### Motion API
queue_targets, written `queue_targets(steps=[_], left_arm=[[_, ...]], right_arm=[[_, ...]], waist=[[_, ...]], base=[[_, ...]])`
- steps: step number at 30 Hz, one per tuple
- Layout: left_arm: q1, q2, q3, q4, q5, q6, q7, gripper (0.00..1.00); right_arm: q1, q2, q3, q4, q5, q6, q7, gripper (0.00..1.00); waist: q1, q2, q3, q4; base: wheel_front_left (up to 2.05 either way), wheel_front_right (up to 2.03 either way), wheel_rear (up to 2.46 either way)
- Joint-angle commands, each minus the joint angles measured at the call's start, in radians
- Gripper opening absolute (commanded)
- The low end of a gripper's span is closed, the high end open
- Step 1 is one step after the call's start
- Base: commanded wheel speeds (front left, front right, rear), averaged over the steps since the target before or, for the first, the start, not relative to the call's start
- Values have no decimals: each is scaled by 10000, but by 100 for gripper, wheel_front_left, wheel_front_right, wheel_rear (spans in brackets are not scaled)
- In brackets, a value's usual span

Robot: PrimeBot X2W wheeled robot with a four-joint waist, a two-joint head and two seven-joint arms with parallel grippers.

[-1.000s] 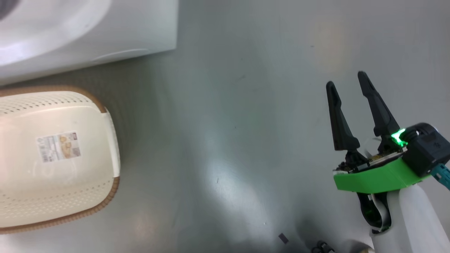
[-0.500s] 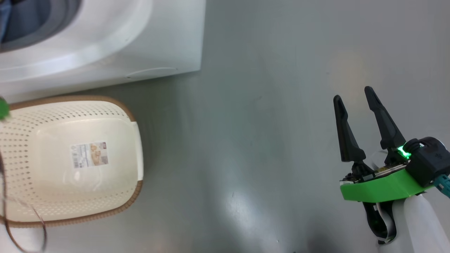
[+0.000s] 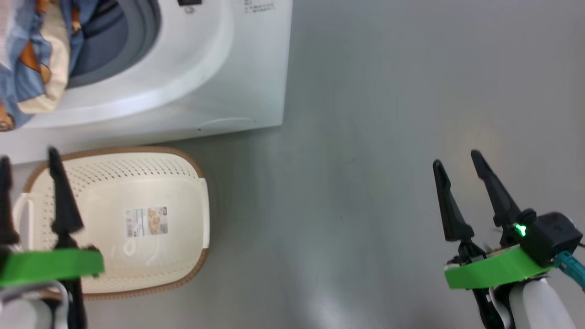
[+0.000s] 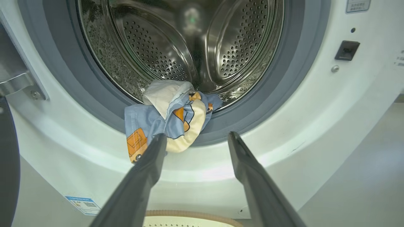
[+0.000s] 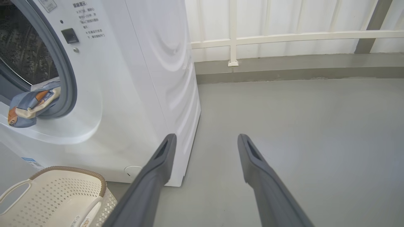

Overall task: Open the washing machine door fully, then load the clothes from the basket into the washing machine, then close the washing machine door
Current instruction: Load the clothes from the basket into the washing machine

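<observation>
Right hand (image 3: 455, 157): tapered black fingers (image 3: 450, 210), green bracket (image 3: 493, 272), white forearm (image 3: 534, 306), teal cable (image 3: 571, 267).

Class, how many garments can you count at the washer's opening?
2: a blue printed garment draped over the gasket, a white garment bunched behind it at the drum lip. More may be hidden.

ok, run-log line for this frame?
clothes: draped over gasket, partly outside | basket: empty | left end effector: open, empty, facing clothes | right end effector: open, empty, over floor
</observation>
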Motion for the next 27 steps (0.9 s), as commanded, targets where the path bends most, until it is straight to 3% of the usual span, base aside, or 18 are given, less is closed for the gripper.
queue_targets(steps=[1,8,27], left_arm=[[228,289,309,-361,137,149,-5,100],[1296,-87,-340,-559,231,311,106,100],[2372,-453,-1114,-91,113,184,110,100]], right_arm=[[284,-109,169,-172,-183,62,-45,100],[791,-125,131,-41,-258,62,-45,100],[1741,-14,383,-150,-317,62,285,100]], waist=[[1,0,-513,164],[1,0,-1364,270],[1,0,-2820,229]], base=[[0,0,0],[0,0,0],[0,0,0]])
